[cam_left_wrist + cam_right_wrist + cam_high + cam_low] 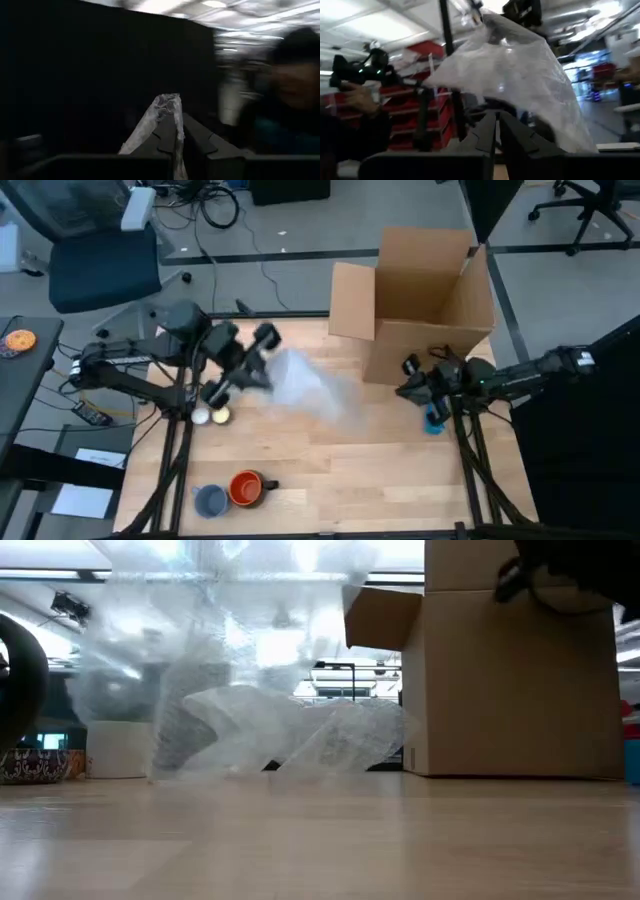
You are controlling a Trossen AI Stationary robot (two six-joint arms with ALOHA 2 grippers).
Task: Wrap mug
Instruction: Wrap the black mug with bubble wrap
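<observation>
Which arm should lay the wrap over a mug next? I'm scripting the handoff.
Likely left: its gripper is shut on the wrap and nearer the mugs. The right gripper waits by the box.

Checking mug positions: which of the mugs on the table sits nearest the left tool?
The orange mug, standing beside the grey mug. Both sit at the table's front edge.

Open cardboard box (432,300) at the table (380,465) far edge. Blue office chair (100,260) and cables (215,205) on floor beyond.
</observation>
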